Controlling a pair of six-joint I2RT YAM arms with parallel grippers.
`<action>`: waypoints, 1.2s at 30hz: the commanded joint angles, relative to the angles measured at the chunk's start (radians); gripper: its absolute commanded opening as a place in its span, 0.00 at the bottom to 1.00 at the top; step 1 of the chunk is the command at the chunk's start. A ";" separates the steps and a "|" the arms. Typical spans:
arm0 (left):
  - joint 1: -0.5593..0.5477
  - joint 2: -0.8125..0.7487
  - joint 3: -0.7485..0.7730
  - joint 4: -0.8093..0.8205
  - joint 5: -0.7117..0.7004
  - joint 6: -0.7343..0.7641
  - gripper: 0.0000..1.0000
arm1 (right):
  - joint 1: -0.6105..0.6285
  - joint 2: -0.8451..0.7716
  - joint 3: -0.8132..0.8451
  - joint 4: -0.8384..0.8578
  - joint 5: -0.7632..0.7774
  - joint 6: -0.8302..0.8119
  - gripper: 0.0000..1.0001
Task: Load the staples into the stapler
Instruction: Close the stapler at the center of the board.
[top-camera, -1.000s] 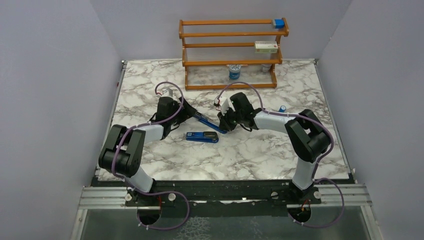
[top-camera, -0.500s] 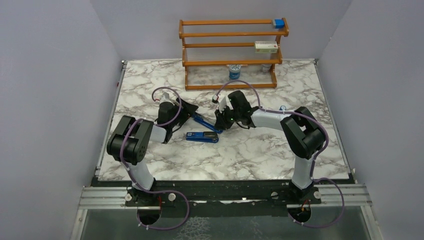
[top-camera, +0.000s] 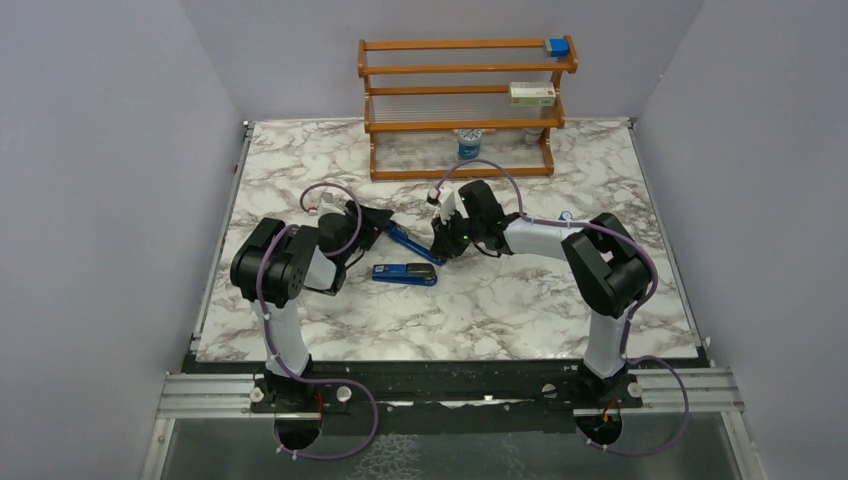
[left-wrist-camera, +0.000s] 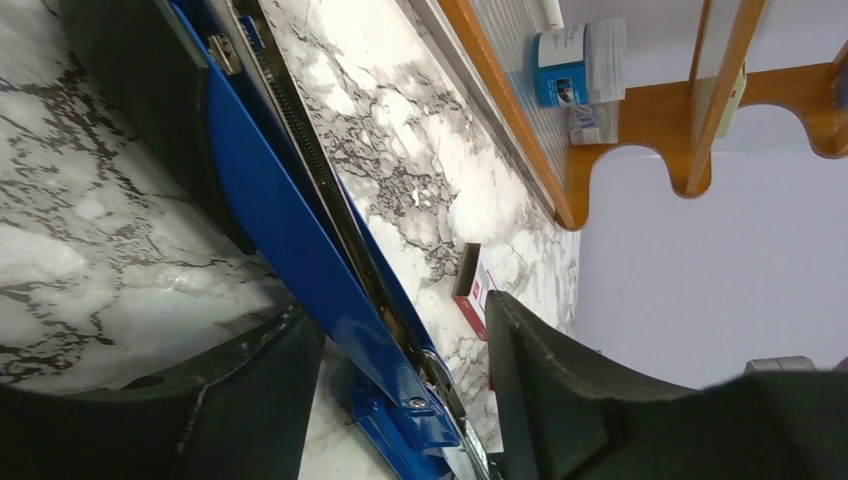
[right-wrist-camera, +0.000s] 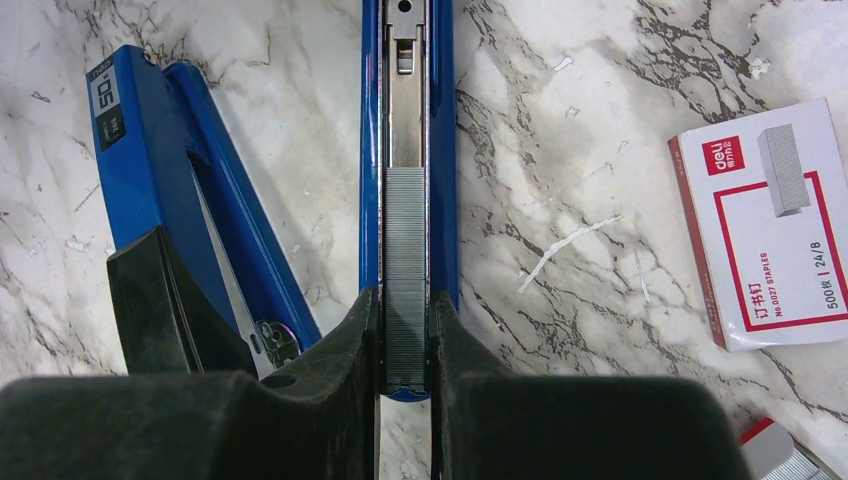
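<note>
Staples (right-wrist-camera: 405, 260) in stapler (right-wrist-camera: 150, 160) channel, right-wrist view only

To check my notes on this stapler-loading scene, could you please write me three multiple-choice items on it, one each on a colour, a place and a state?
1. The staple box is white with a border of:
A. green
B. red
C. yellow

2. The staples lie:
A. in the metal channel of the stapler
B. inside the staple box
C. underneath the stapler

3. The right gripper is:
A. wide open, clear of the staples
B. shut on the stapler's channel
C. out of view

Answers:
1. B, because the right wrist view shows a red edge and red frame on the box.
2. A, because the grey strip sits between the channel's blue walls.
3. B, because the gripper clamps the channel from both sides.
</note>
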 joint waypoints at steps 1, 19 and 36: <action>0.030 0.021 0.001 0.010 -0.048 0.079 0.61 | 0.008 -0.008 -0.020 -0.016 -0.033 -0.036 0.01; 0.053 -0.016 0.056 -0.006 0.002 0.294 0.29 | 0.008 -0.011 -0.048 -0.027 -0.009 -0.066 0.01; -0.242 -0.338 0.057 -0.396 -0.234 0.823 0.27 | 0.008 0.007 -0.099 0.211 0.040 -0.043 0.01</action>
